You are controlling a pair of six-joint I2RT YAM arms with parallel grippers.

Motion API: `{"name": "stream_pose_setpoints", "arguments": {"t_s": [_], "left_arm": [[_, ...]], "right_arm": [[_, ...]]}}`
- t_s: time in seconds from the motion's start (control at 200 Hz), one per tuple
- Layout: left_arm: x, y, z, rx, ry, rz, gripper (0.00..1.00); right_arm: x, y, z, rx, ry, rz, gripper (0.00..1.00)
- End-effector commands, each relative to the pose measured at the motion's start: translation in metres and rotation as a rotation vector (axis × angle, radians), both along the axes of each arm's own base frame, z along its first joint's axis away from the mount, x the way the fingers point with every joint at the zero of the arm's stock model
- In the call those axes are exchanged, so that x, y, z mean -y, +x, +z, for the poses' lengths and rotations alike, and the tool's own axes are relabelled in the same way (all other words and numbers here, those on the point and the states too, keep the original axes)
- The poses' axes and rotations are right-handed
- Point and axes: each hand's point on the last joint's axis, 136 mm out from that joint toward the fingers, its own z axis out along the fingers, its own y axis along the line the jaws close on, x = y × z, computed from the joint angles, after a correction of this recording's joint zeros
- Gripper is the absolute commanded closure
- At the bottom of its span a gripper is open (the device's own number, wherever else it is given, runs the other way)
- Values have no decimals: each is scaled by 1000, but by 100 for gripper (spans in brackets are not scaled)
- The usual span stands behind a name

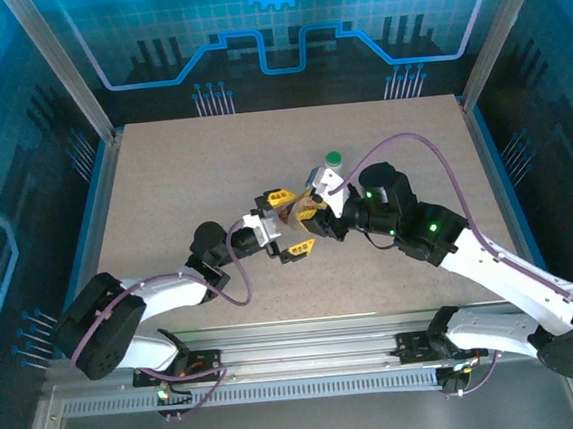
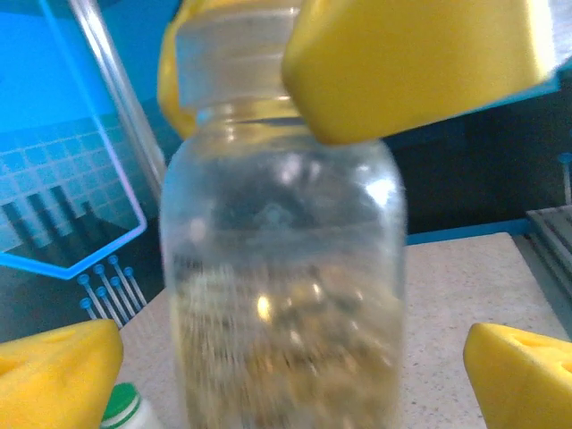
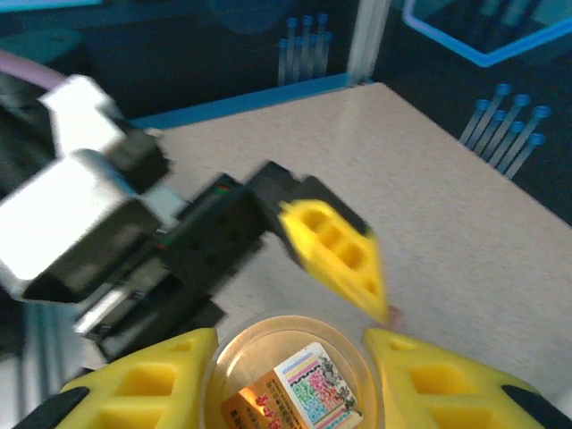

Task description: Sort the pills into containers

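**Q:** Where is the clear round pill bottle (image 2: pixel 281 295), and what holds it?

**A:** At centre frame in the left wrist view. It is gripped at the neck by the right gripper (image 2: pixel 268 63), clamped on from the top edge.

**Q:** How is the left gripper (image 1: pixel 289 220) placed?

**A:** Its jaws are spread wide, one finger at each lower corner. The bottle lies between them and is touched by neither. The bottle's long axis runs top to bottom, across that gap. A white, green-capped bottle (image 1: pixel 334 158) stands just beyond on the surface (image 1: pixel 164 185).
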Motion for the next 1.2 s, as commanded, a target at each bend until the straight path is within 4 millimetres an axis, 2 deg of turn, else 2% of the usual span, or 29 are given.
{"name": "stream_pose_setpoints", "arguments": {"t_s": [0.0,0.125,0.265,0.395,0.55,0.665,0.72,0.785,0.795,0.946,1.196], "left_arm": [[-25,15,17,-16,-129,170,1],[-62,40,22,-132,-252,400,1],[-99,67,12,-351,-293,649,1],[-129,86,-11,-558,-201,862,1],[-158,95,-30,-678,-268,944,1],[-165,99,-39,-728,-299,961,1],[-164,100,-42,-739,-295,955,1],[-161,102,-43,-748,-290,940,1],[-161,102,-43,-750,-290,939,1],[-157,105,-46,-765,-286,926,1],[-154,110,-51,-777,-260,915,1]], "right_arm": [[40,39,-5,88,-98,-246,100],[79,79,-24,89,-142,-476,100],[117,116,-47,64,-100,-653,100],[143,143,-68,48,-80,-746,100],[161,176,-81,57,-35,-795,100],[166,203,-96,46,-1,-790,100],[170,218,-99,30,20,-795,100],[176,237,-114,-12,19,-809,100],[176,242,-110,2,32,-810,100],[179,284,-127,11,78,-815,100],[183,339,-158,-11,56,-866,100]]}}
